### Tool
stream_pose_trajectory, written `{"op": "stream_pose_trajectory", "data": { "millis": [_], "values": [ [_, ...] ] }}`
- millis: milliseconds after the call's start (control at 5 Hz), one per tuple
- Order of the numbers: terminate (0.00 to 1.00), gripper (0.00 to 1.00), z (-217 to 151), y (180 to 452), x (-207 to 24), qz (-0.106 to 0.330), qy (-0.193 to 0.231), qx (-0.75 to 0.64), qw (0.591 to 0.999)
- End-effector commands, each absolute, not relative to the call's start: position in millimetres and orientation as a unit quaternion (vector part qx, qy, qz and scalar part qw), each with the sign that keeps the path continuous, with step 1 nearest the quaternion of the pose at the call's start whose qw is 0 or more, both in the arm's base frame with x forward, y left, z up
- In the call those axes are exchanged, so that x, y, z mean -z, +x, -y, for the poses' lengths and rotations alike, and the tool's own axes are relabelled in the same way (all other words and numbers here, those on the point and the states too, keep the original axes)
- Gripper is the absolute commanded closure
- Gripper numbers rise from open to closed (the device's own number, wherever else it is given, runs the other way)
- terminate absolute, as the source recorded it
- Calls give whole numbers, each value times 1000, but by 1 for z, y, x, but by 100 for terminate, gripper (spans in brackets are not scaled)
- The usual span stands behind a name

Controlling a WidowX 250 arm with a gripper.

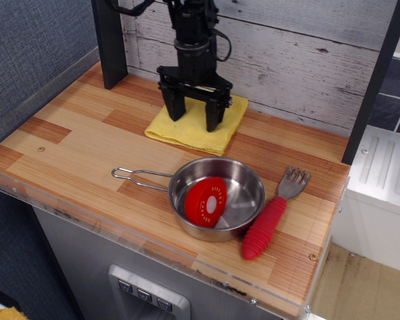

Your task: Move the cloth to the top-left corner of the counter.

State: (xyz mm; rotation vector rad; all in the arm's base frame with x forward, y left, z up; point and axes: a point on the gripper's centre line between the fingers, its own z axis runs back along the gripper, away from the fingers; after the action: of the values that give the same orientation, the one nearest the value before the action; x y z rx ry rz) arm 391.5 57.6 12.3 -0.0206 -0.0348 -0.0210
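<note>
Black two-fingered robot claw (194, 117) pointing straight down, fingers spread wide, both tips pressed onto the folded square yellow fabric cloth (199, 127). Pinching nothing; merely planted on the fabric, one finger near its left part, the other toward its middle-right. Cloth lying flat on the wood-plank-patterned counter (73, 143), toward the back and near the whitewashed plank wall (307, 47), right of the dark upright post (110, 43) standing in the back-left corner. Just in front of the cloth, apart from it, a round steel pan with a wire handle (217, 198) holding a red round disc (206, 201) tilted against its inner side. Beside the pan on the right, a red-handled grey fork (272, 215), tines pointing toward the wall.
</note>
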Motion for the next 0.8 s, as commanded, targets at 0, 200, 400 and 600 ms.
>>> {"op": "stream_pose_trajectory", "data": {
  "millis": [0,200,400,600],
  "values": [
    [0,0,-97,392,-28,24,8,10,1000],
    [0,0,-116,391,-33,27,34,20,999],
    [0,0,-131,389,-31,23,38,17,999],
    [0,0,-132,395,-32,28,32,18,999]
  ]
}}
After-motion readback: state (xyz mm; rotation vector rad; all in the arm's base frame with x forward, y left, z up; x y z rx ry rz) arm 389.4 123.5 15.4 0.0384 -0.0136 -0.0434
